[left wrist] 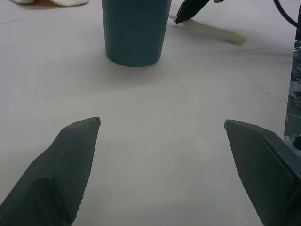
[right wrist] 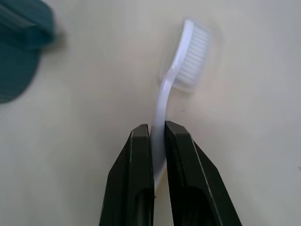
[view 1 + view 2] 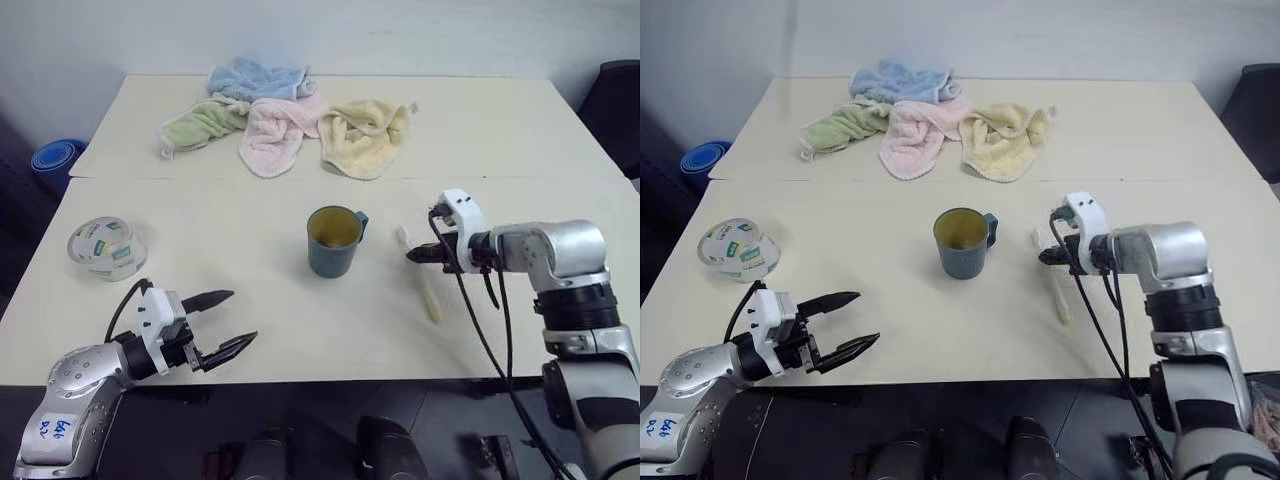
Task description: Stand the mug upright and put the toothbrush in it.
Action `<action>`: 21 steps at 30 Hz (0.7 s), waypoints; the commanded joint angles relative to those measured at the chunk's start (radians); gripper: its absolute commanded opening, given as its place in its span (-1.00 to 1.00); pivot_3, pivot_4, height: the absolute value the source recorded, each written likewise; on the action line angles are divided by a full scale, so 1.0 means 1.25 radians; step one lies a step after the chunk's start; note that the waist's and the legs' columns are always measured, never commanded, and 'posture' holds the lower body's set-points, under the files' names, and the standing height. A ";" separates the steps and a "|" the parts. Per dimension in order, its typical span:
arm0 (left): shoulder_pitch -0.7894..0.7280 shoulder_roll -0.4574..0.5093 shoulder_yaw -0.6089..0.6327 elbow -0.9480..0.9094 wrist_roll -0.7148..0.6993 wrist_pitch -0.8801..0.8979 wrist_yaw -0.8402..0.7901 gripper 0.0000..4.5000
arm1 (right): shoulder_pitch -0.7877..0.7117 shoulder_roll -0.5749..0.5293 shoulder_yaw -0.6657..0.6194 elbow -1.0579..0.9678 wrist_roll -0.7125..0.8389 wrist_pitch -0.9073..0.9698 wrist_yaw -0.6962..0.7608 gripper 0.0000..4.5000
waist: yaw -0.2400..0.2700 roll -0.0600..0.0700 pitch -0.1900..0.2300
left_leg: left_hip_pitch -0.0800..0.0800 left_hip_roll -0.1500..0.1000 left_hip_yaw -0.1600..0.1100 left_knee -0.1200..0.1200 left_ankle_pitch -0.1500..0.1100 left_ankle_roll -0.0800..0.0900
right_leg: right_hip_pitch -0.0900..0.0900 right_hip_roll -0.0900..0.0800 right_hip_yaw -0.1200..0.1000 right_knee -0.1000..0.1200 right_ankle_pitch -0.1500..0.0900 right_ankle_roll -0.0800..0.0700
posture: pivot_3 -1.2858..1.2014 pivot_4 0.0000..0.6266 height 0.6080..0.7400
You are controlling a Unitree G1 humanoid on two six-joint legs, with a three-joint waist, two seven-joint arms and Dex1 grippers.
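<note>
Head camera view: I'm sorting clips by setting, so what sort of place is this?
Probably a lab or office room set up for practice, not a real bathroom: a plain pale table against a bare wall, with loose washcloths, a mug, a toothbrush and a tape roll laid out.

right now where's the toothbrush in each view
Left eye: toothbrush lies right of the mug.
Right eye: toothbrush right of the mug.
Left wrist: pale stick right of the mug.
Right wrist: pinched between the right gripper fingers.
Shared landmark: the mug.
</note>
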 commanded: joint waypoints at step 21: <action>-0.079 -0.040 0.007 -0.091 -0.120 0.086 0.069 1.00 | -0.067 0.343 -0.064 0.111 -0.010 -0.930 0.099 -0.98 | -0.007 0.003 0.002 | 0.001 -0.001 -0.001 0.000 0.000 0.000 | 0.000 0.000 0.000 0.003 0.000 0.000 | 0.03 -0.52 1.00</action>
